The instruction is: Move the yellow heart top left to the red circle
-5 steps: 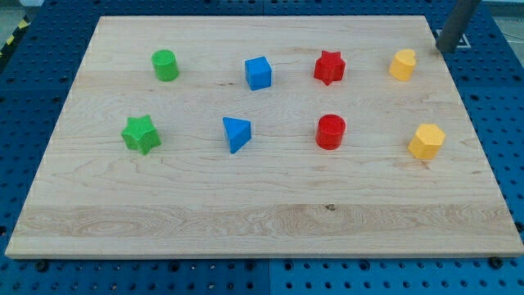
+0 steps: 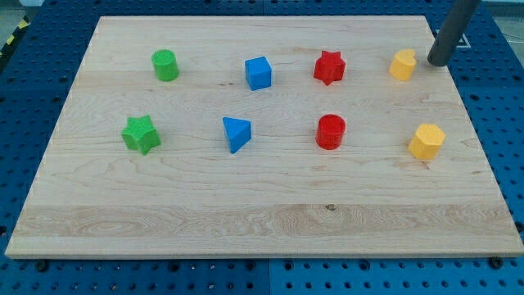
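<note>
The yellow heart [image 2: 402, 64] sits near the board's top right. The red circle [image 2: 331, 131] stands lower, to the heart's bottom left. My tip [image 2: 437, 62] rests on the board just to the right of the yellow heart, a small gap apart from it. The dark rod rises from the tip toward the view's top right corner.
A red star [image 2: 328, 67] lies left of the heart, directly above the red circle. A yellow hexagon [image 2: 426, 141] sits at the right. A blue cube [image 2: 258, 72], blue triangle [image 2: 236, 133], green cylinder [image 2: 165, 65] and green star [image 2: 141, 133] lie further left on the wooden board [image 2: 246, 221].
My tip has moved down and slightly left, from beside the board's top right edge onto the board next to the yellow heart. No block has moved.
</note>
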`<control>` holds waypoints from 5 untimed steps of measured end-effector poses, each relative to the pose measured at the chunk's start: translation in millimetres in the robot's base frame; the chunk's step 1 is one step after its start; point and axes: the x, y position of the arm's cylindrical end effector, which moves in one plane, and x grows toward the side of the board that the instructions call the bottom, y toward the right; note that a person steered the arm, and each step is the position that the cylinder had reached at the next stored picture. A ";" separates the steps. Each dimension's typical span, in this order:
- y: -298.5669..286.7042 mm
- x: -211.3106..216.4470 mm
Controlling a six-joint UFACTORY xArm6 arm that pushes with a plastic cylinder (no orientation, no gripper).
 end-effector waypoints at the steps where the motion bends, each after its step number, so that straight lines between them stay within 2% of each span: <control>1: -36.0 8.4; 2: -75.7 39.6; 3: -80.3 53.2; 5: -69.6 23.7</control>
